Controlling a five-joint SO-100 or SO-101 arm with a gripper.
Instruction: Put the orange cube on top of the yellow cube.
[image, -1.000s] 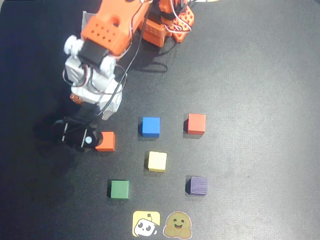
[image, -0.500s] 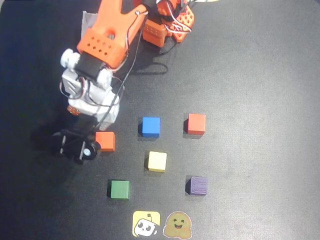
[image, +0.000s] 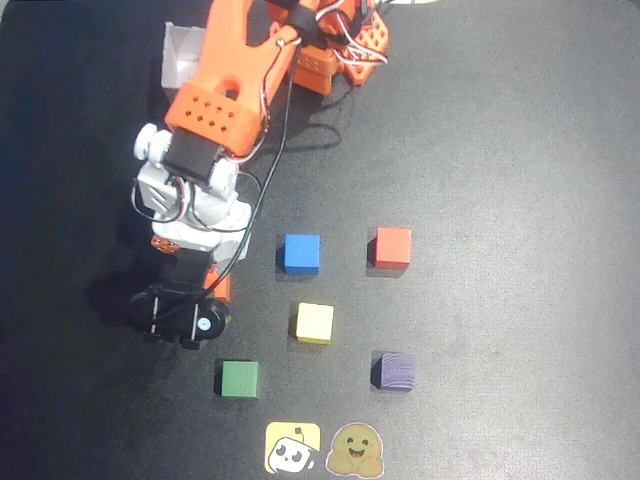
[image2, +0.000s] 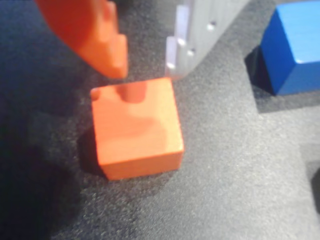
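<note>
While my claw (image2: 145, 67) hangs over the small bright orange cube (image2: 136, 125), its orange finger (image2: 95, 35) and white finger (image2: 192, 35) stand apart, holding nothing; both tips are at the cube's far edge. In the overhead view the arm covers that cube partly. The pale yellow cube (image: 314, 322) sits near, to the claw's right there, with the blue cube (image: 301, 253) above it.

A smooth, slightly satin painted face is shown by the orange cube (image2: 136, 125), with soft sheen on top. The tabletop (image2: 240, 170) is seen as a dark, matt, finely grained, cloth-like mat. The pincer (image2: 145, 55) is made of plastic: one orange finger (image2: 95, 35), one white ridged finger (image2: 200, 30). The blue cube (image2: 295, 45) appears smooth and matt.
</note>
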